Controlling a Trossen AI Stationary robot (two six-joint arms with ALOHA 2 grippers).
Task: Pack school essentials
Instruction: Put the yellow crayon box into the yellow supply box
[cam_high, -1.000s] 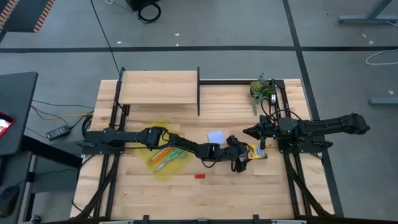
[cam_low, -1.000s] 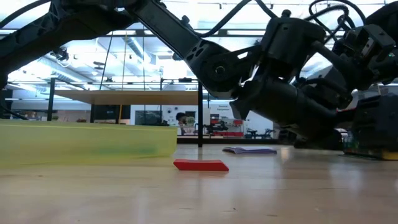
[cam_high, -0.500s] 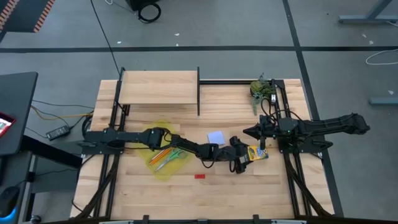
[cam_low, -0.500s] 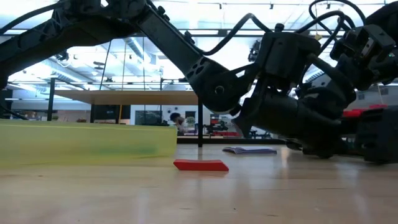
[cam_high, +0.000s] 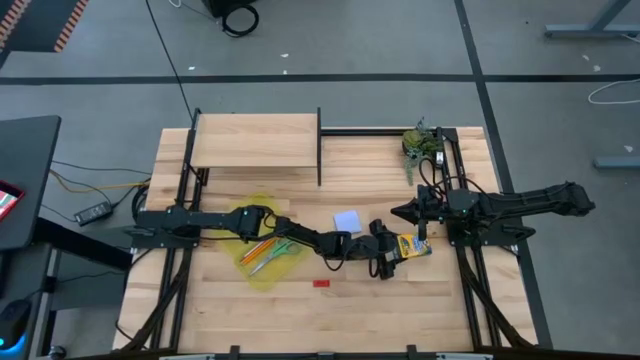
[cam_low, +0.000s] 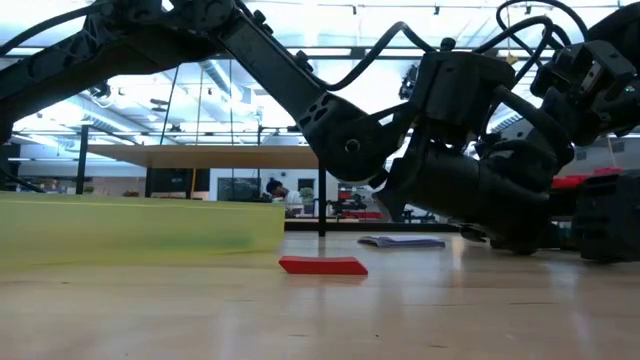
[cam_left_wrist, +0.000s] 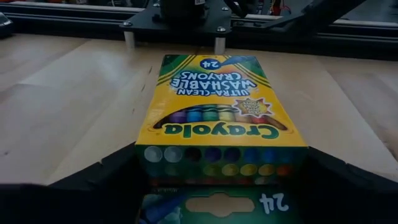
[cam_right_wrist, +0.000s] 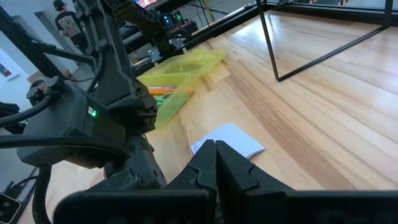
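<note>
The yellow-green crayon box (cam_high: 412, 246) lies flat on the table right of centre, and in the left wrist view (cam_left_wrist: 217, 106) it fills the middle. My left gripper (cam_high: 392, 252) reaches across to the box's left end, open, with one finger along each long side. The pale blue note pad (cam_high: 347, 220) and the red eraser (cam_high: 321, 283) lie loose on the wood. Orange pencils and green scissors lie in the yellow pouch (cam_high: 262, 252). My right gripper (cam_high: 400, 212) waits shut, just beyond the box. My left gripper comes in nearly level from the table's left, its fingers (cam_left_wrist: 106, 177) lying along the crayon box's two long sides at its flap end (cam_left_wrist: 217, 158). They stand right against the sides; whether they touch I cannot tell. The box rests flat on the table.
A wooden shelf (cam_high: 255, 140) and a black upright frame (cam_high: 319, 150) stand at the far side. A dark green leafy clump (cam_high: 420, 143) sits at the far right. The right arm's base (cam_high: 480, 215) stands to the right of the box. Bare wood lies toward the near edge.
My left gripper has tipped its fingers down toward the table at the crayon box, then kept still. The box has not moved.
</note>
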